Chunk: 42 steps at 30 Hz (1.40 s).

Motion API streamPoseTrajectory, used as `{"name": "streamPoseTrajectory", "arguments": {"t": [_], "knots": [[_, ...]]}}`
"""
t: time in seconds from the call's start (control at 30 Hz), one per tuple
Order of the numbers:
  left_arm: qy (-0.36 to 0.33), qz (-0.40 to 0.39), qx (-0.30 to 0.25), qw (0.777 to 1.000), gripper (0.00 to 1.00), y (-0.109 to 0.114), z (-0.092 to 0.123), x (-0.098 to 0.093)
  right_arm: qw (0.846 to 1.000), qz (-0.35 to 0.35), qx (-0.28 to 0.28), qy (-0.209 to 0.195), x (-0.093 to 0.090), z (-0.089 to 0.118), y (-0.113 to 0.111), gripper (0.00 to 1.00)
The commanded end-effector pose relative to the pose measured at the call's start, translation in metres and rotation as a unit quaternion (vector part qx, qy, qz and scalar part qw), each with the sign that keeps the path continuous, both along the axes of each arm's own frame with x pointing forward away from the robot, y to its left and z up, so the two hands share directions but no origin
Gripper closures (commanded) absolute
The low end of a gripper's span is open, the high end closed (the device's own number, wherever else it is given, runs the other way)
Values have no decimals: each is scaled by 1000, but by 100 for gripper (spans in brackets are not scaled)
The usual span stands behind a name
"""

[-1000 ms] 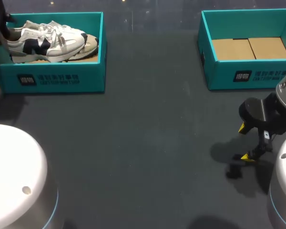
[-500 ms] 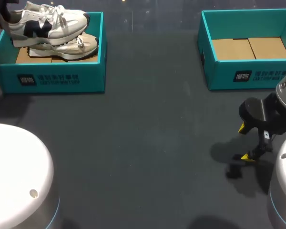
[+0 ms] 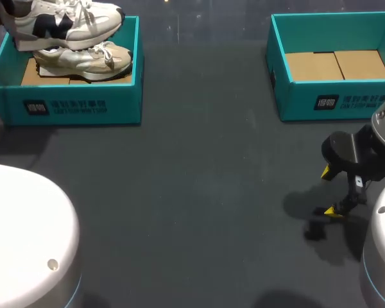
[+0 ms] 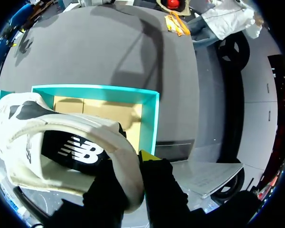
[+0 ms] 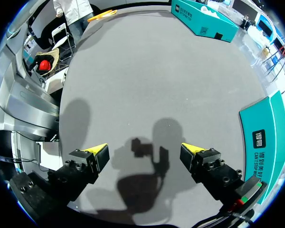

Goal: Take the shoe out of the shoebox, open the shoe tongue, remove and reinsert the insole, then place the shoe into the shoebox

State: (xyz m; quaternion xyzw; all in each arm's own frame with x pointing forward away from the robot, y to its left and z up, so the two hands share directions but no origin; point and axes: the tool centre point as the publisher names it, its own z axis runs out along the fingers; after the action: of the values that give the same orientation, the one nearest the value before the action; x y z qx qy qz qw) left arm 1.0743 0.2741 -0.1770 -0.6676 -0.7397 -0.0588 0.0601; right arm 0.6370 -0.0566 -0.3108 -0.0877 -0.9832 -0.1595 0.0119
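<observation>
A white sneaker with navy patches (image 3: 64, 18) hangs over the far side of the left teal shoebox (image 3: 70, 106). In the left wrist view my left gripper (image 4: 133, 164) is shut on the heel collar of this sneaker (image 4: 61, 142), one yellow tip (image 4: 149, 156) showing beside the heel; the box (image 4: 149, 123) lies below. A second, beige-and-white sneaker (image 3: 83, 59) lies inside that box. In the head view the left gripper itself is almost out of view at the far left corner. My right gripper (image 3: 329, 191) (image 5: 145, 152) hovers open over bare table at the near right, holding nothing.
A second teal shoebox (image 3: 337, 96) (image 5: 266, 137) with a cardboard floor stands at the far right, just beyond my right gripper. White arm housings fill the near left (image 3: 25, 237) and near right (image 3: 380, 244) corners. Dark grey tabletop (image 3: 199, 186) spreads between the boxes.
My left gripper has lifted the white-and-navy sneaker up out of the left box, uncovering the beige sneaker beneath. The right arm has stayed still.
</observation>
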Motion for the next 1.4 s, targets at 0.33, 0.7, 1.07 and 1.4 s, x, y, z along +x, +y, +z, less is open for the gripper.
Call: {"name": "streamPoseTrajectory", "arguments": {"t": [0.33,0.7,1.07,1.4], "knots": [[27,17,-3,999,100,-5,5,-13,1000,0,-1,-1,-2,0,0,0],[16,16,-13,1000,100,-15,62,-44,1000,0,-1,-1,-2,0,0,0],[1,1,9,1000,100,-53,72,-126,1000,0,-1,-1,-2,0,0,0],[8,0,15,1000,100,-65,70,-142,1000,0,-1,-1,-2,0,0,0]]}}
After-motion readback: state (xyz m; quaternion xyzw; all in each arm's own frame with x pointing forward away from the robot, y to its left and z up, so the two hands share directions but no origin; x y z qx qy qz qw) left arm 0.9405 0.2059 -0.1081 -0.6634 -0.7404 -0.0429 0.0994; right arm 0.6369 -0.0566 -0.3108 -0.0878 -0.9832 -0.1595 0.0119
